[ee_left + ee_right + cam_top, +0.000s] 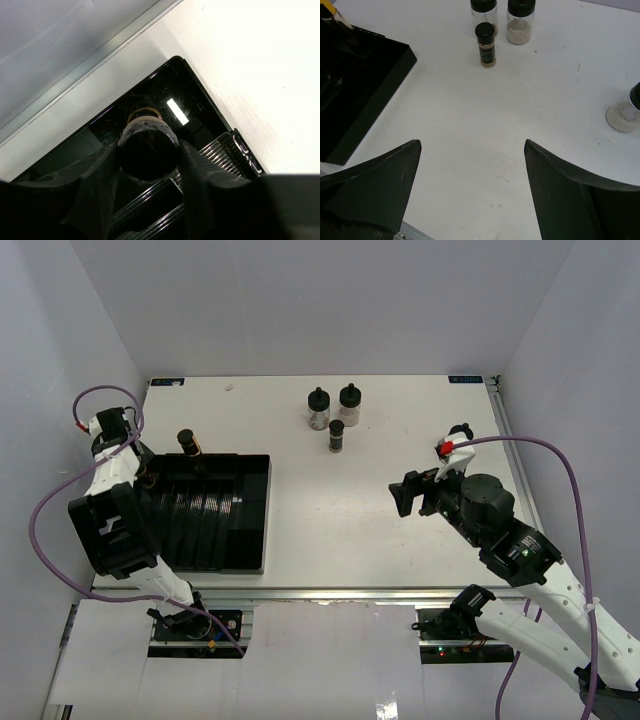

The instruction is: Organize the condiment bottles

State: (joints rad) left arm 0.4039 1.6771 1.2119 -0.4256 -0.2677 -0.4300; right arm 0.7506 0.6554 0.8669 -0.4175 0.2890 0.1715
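Note:
A slim condiment bottle with yellow-brown contents [187,441] stands at the far left corner of the black slotted tray [252,525]. In the left wrist view its black cap [148,152] sits between my left gripper's [149,167] fingers, which are opening. Two squat bottles with pale powder [318,410] [349,405] and a slim dark one [337,435] stand at the table's far middle. My right gripper [408,494] hovers open over bare table, short of the slim bottle [486,45] and the squat ones [520,20]. Another squat bottle [624,112] shows at the right edge of the right wrist view.
The tray's glossy rim [200,92] lies close to the table's left edge and the grey side wall [45,55]. The tray's near corner [380,75] is left of my right gripper [472,145]. Purple cables loop by both arms.

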